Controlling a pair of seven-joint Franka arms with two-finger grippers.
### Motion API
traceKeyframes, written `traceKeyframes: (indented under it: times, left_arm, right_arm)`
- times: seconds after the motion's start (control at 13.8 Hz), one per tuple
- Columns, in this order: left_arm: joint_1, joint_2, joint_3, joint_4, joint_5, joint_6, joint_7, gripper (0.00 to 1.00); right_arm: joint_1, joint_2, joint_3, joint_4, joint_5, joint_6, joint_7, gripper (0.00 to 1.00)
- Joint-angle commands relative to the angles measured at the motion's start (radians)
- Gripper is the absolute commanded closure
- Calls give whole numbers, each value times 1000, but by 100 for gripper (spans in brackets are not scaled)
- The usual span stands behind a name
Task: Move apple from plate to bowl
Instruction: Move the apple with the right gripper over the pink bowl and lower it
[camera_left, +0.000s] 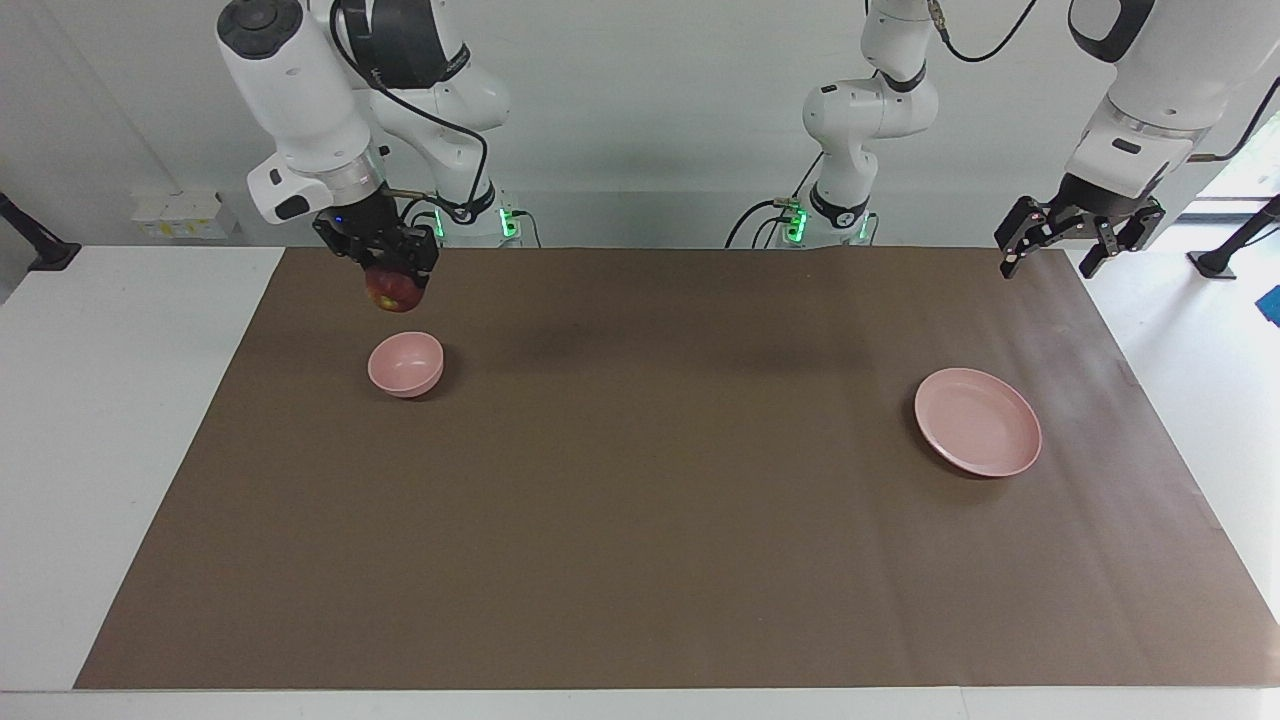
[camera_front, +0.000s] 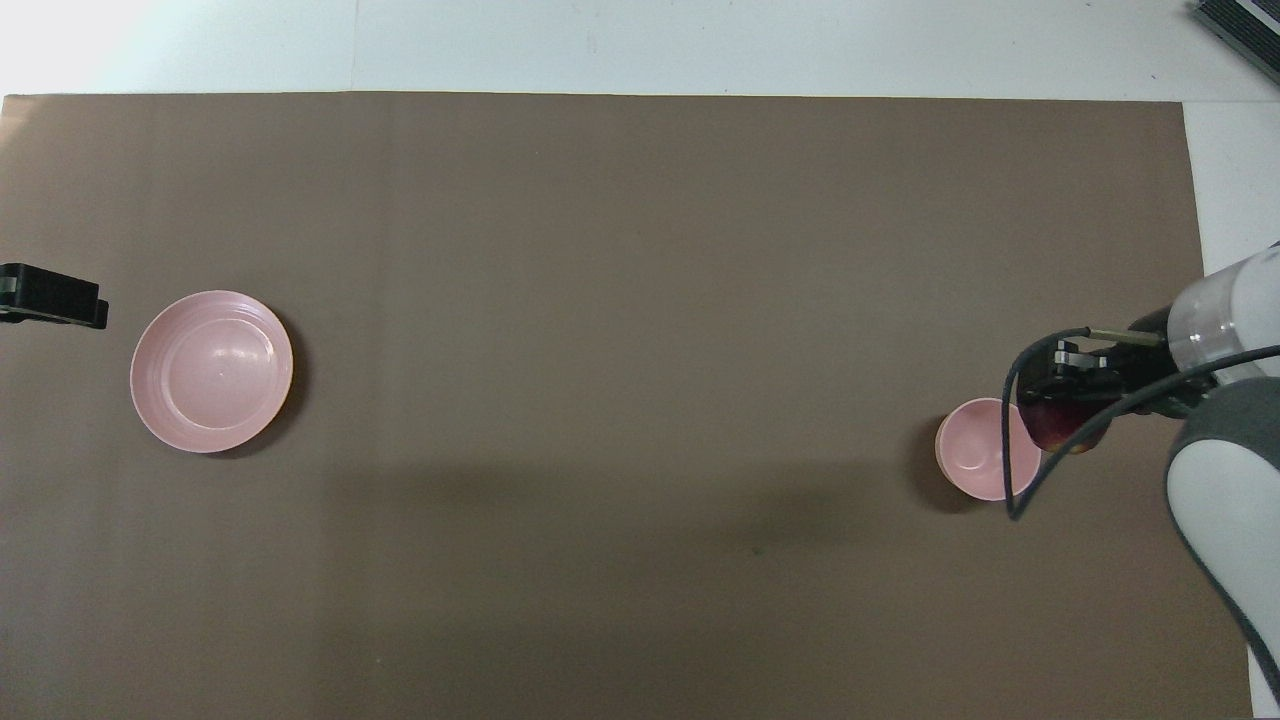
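Observation:
My right gripper (camera_left: 398, 283) is shut on the dark red apple (camera_left: 397, 291) and holds it in the air, a little above the small deep pink bowl (camera_left: 405, 363). In the overhead view the apple (camera_front: 1055, 425) and the right gripper (camera_front: 1065, 400) sit over the rim of the bowl (camera_front: 975, 447), on the side toward the right arm's end of the table. The bowl is empty. The wide pink plate (camera_left: 977, 421) lies empty toward the left arm's end, and also shows in the overhead view (camera_front: 211, 371). My left gripper (camera_left: 1050, 265) (camera_front: 60, 297) waits open in the air over the mat's edge beside the plate.
A brown mat (camera_left: 640, 520) covers most of the white table (camera_left: 110, 420). The arms' bases (camera_left: 840, 215) stand at the mat's edge nearest the robots. A white socket box (camera_left: 180, 215) sits by the wall at the right arm's end.

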Motion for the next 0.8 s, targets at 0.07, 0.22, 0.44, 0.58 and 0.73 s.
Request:
traceKeyframes:
  times: [0.07,0.22,0.44,0.58,0.73]
  left_arm:
    - [-10,-19,7,-15,23,-14,9,0]
    - [-10,-21,8,-18,23,-15,9,0]
    - [-95,-26,74,-18,23,-8,8,0]
    - [-120,-27,102,-19,24,-15,8,0]
    - [-104,-29,100,-21,24,-15,9,0]
  right_arm:
    - [-44,-74,15,-124,-26,63,-123,100]
    - [-55,-76,15,-176,-29,81,-128,100]
    - [-56,-70,15,-304,-29,210,-117,100]
    - [-56,-68,15,-425,-29,345,-115,100]
    - [-58,-68,15,-525,-27,478,-115,100]
